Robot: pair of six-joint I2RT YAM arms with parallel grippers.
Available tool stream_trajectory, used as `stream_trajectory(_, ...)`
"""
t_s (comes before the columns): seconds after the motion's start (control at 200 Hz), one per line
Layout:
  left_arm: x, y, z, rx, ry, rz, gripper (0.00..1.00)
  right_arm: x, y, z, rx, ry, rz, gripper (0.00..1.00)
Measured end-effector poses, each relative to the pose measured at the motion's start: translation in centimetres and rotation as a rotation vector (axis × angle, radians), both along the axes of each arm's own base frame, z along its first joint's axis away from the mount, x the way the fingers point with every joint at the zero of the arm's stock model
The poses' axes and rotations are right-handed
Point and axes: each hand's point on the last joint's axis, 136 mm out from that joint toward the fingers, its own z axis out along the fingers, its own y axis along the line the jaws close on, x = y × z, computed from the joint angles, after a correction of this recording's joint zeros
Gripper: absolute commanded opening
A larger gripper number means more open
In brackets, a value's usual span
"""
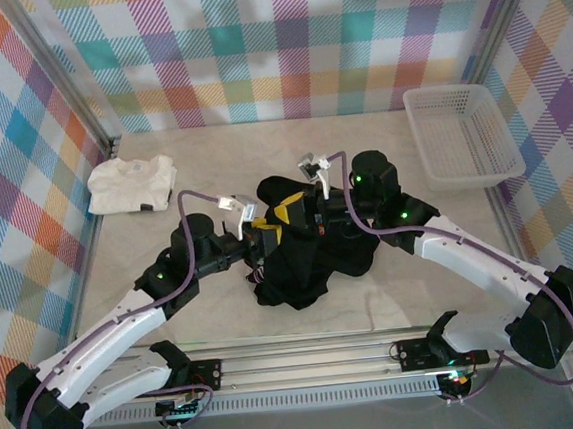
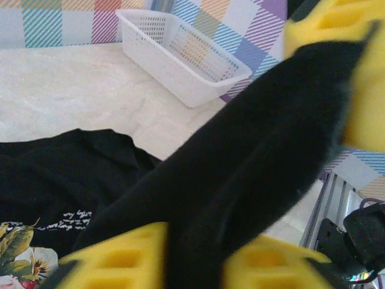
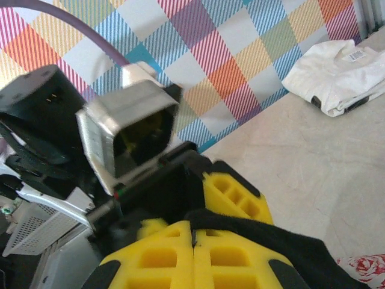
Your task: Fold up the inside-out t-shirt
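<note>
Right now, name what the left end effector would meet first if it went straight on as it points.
The black t-shirt bunched between its own fingers; past that fold, probably the table, then the white basket. Depth is unclear.

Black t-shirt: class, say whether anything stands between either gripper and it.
Nothing visible does. The left gripper is shut on a fold of the black t-shirt, and the right gripper also pinches its cloth, close beside it.

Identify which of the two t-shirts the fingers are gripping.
The black t-shirt at mid-table: left fingers and right fingers both pinch it. The white t-shirt lies folded, untouched, far left.
</note>
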Motion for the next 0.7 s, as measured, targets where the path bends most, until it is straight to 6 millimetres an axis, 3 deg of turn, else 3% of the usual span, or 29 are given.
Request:
stream_trajectory(0.165, 0.1, 0.4, 1.1, -0.041, -0.044, -0.001, 0.00, 0.1, -1.1, -0.6, -0.044, -0.017, -0.025, 0.31)
stream_trajectory(0.35, -0.5, 1.8, 1.7, -0.108, -0.070, -0.026, 0.00, 0.9, -4.8, -0.6, -0.129, -0.200, -0.129, 0.53)
stream_trajectory(0.475, -1.3, 1.8, 2.2, -0.134, -0.077, -0.064, 0.00, 1.7, -5.5, -2.8, -0.203, -0.284, -0.120, 0.56)
stream_trajectory(0.64, -1.9, 1.7, 2.6, -0.147, -0.083, -0.091, 0.00, 2.7, -3.9, -8.1, -0.291, -0.246, 0.001, 0.57)
stream_trajectory(0.7, -2.0, 1.7, 2.6, -0.147, -0.082, -0.096, 0.00, 2.9, -3.4, -9.7, -0.309, -0.220, 0.036, 0.53)
